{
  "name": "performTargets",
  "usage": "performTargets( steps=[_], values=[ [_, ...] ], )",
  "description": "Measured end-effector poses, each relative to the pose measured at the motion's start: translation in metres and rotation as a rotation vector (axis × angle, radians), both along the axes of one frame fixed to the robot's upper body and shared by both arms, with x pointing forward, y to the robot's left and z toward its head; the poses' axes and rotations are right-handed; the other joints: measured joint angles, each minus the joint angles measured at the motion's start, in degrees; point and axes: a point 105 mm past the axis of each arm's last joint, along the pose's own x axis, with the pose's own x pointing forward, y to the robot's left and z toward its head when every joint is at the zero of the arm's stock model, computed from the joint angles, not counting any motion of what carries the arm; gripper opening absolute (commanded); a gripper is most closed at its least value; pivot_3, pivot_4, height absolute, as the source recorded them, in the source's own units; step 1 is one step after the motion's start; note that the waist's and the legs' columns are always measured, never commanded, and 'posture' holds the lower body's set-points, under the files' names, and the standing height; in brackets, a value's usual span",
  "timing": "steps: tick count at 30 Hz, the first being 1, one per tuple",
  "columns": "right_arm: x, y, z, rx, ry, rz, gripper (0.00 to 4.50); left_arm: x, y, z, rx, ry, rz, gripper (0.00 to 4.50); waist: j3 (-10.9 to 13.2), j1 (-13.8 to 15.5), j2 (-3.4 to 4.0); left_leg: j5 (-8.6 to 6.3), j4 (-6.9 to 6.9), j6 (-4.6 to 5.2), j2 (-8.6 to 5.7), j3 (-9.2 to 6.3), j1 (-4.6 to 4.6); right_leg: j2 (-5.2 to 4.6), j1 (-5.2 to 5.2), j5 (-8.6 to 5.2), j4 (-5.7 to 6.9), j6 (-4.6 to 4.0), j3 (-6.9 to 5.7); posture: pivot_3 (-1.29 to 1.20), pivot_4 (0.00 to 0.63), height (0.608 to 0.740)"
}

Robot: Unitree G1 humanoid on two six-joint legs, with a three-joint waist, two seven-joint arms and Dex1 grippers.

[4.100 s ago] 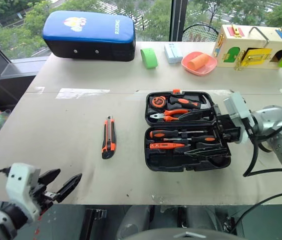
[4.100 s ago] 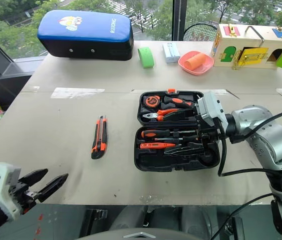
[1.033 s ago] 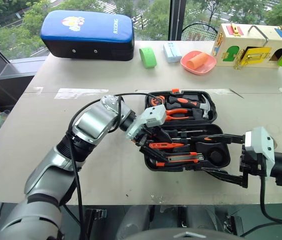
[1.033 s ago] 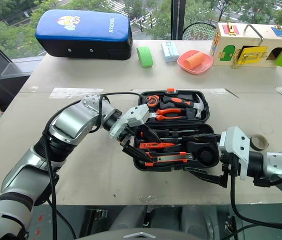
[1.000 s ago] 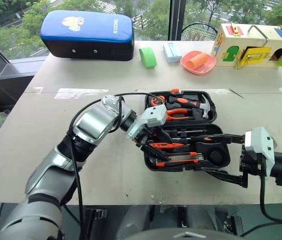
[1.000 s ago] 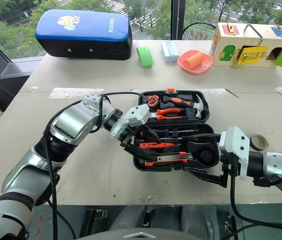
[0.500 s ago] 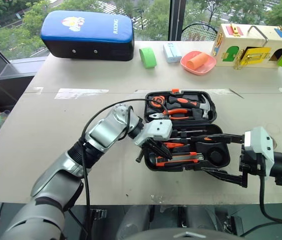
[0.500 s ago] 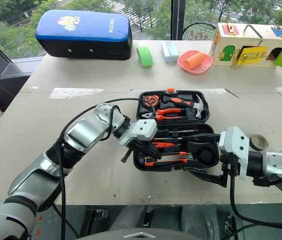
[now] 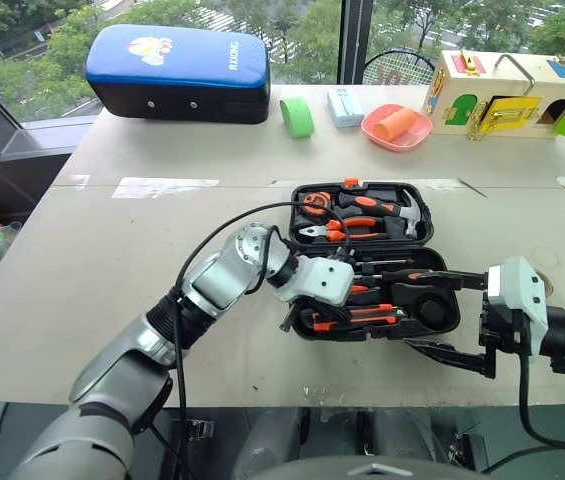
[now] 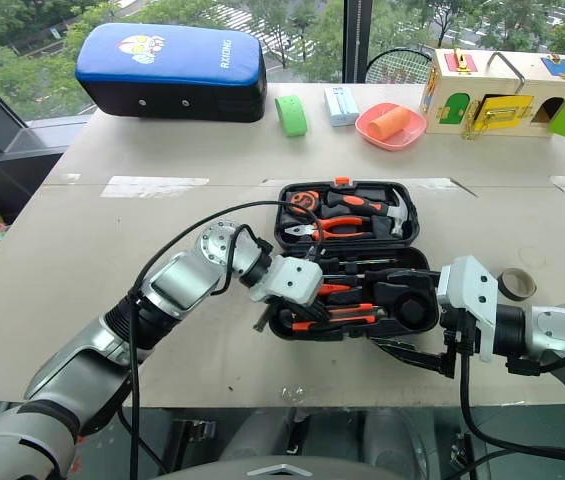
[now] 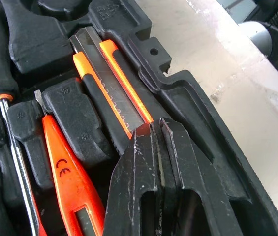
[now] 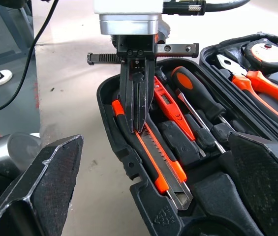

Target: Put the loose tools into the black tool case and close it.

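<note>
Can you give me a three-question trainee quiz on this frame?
1. True or false: the utility knife lies on the table outside the tool case.
2. The left gripper is: A) shut, tips on the knife; B) open above the hammer; C) holding the pink bowl.
3. Fill in: the right gripper stands ____ at the case's near right corner.

Key: 1 false; 2 A; 3 open.
</note>
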Motion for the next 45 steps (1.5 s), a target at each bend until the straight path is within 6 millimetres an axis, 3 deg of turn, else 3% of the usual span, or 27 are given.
performTargets(
  steps=[2, 5, 7, 8, 10, 11, 14, 18, 22, 26, 33, 38, 39, 40, 45],
  values=[
    [0.000, -0.003, 0.001, -0.001, -0.002, -0.014, 4.50, 0.005, 0.000, 0.008, -0.077, 0.076, 0.084, 0.09, 0.0, 0.0, -0.02, 0.00, 0.06, 0.00, 0.00, -0.02, -0.09, 0.01, -0.08, 0.00, 0.03, 0.00, -0.03, 0.00, 0.150, 0.735],
    [0.001, -0.014, 0.001, -0.006, 0.000, -0.063, 4.50, 0.015, 0.008, 0.039, -0.235, 0.153, 0.188, 0.88, 0.0, 0.0, -0.04, 0.00, 0.10, 0.00, 0.02, -0.05, -0.16, 0.03, -0.11, 0.00, 0.02, 0.00, -0.04, 0.00, 0.150, 0.735],
    [0.001, -0.021, 0.000, -0.011, 0.009, -0.099, 4.50, 0.018, 0.015, 0.055, -0.299, 0.158, 0.217, 1.70, 0.0, 0.0, -0.05, 0.00, 0.10, 0.00, 0.02, -0.05, -0.16, 0.03, -0.10, 0.00, 0.00, 0.00, -0.05, 0.00, 0.150, 0.735],
    [-0.004, -0.043, -0.002, -0.003, 0.041, -0.190, 4.50, 0.013, 0.022, 0.076, -0.402, 0.198, 0.230, 1.90, 0.1, 0.2, -0.02, -0.01, 0.10, 0.00, 0.01, -0.07, -0.25, -0.01, -0.16, -0.01, -0.02, 0.00, -0.07, 0.00, 0.150, 0.735],
    [-0.009, -0.081, -0.007, -0.007, 0.088, -0.358, 4.50, 0.011, 0.041, 0.098, -0.480, 0.192, 0.269, 2.62, 0.1, 0.2, -0.04, -0.01, 0.08, 0.00, 0.02, -0.08, -0.24, 0.00, -0.14, -0.01, -0.04, 0.00, -0.07, 0.00, 0.150, 0.735],
    [-0.014, -0.098, -0.011, -0.005, 0.112, -0.432, 4.50, 0.009, 0.045, 0.105, -0.505, 0.181, 0.279, 3.45, 0.1, 0.2, -0.02, -0.01, 0.09, 0.00, 0.01, -0.05, -0.19, -0.01, -0.10, -0.01, -0.02, 0.00, -0.03, 0.00, 0.150, 0.735],
    [-0.031, -0.130, -0.021, -0.008, 0.160, -0.568, 4.50, -0.003, 0.042, 0.104, -0.511, 0.186, 0.241, 4.35, 0.0, 0.2, 0.01, -0.01, 0.09, 0.00, 0.00, -0.01, -0.07, -0.03, -0.01, 0.00, 0.00, 0.00, 0.03, 0.00, 0.150, 0.735],
    [-0.051, -0.168, -0.031, -0.033, 0.209, -0.716, 4.50, -0.011, 0.041, 0.100, -0.497, 0.217, 0.222, 4.44, 0.0, 0.0, 0.03, -0.01, 0.06, 0.01, 0.01, 0.06, -0.01, -0.02, -0.01, -0.01, 0.01, 0.00, 0.11, 0.00, 0.150, 0.735],
    [-0.047, -0.179, -0.029, -0.037, 0.178, -0.750, 4.50, -0.014, 0.041, 0.101, -0.489, 0.235, 0.199, 4.44, 0.0, -0.3, 0.06, -0.01, -0.09, 0.00, 0.03, 0.17, 0.10, -0.01, -0.01, -0.01, 0.00, -0.01, 0.23, 0.00, 0.150, 0.735],
    [-0.022, -0.181, -0.025, -0.078, 0.109, -0.718, 4.50, -0.018, 0.043, 0.097, -0.435, 0.229, 0.176, 4.44, 0.0, -0.2, 0.08, 0.00, -0.22, -0.01, 0.05, 0.18, 0.12, 0.00, -0.04, -0.01, -0.04, -0.02, 0.23, 0.00, 0.150, 0.735],
    [0.035, -0.172, -0.043, -0.102, 0.084, -0.692, 4.50, -0.028, 0.040, 0.089, -0.377, 0.195, 0.157, 4.44, 0.0, 0.0, 0.10, 0.00, -0.27, -0.02, 0.03, 0.21, 0.10, -0.03, -0.07, -0.01, -0.09, -0.02, 0.24, 0.00, 0.150, 0.735],
    [0.049, -0.176, -0.057, -0.155, 0.112, -0.708, 4.50, -0.026, 0.040, 0.088, -0.380, 0.174, 0.188, 4.44, 0.0, 0.0, 0.10, 0.00, -0.30, -0.02, 0.04, 0.19, 0.06, -0.02, -0.08, -0.02, -0.15, -0.02, 0.22, 0.00, 0.150, 0.735],
    [0.050, -0.176, -0.061, -0.158, 0.125, -0.709, 3.85, -0.026, 0.040, 0.088, -0.382, 0.172, 0.196, 4.50, 0.0, -0.1, 0.11, 0.00, -0.30, -0.02, 0.04, 0.20, 0.07, -0.02, -0.08, -0.02, -0.15, -0.02, 0.23, 0.00, 0.150, 0.735],
    [0.050, -0.176, -0.063, -0.161, 0.133, -0.708, 3.59, -0.026, 0.040, 0.088, -0.382, 0.172, 0.198, 4.50, 0.0, -0.1, 0.11, 0.00, -0.30, -0.02, 0.04, 0.20, 0.07, -0.02, -0.08, -0.02, -0.14, -0.02, 0.23, 0.00, 0.150, 0.735],
    [0.057, -0.176, -0.069, -0.183, 0.137, -0.707, 0.98, -0.025, 0.040, 0.088, -0.383, 0.161, 0.207, 4.50, 0.0, -0.1, 0.11, 0.01, -0.28, -0.02, 0.04, 0.20, 0.09, -0.01, -0.08, -0.01, -0.11, -0.02, 0.24, 0.00, 0.150, 0.735]
  ],
)
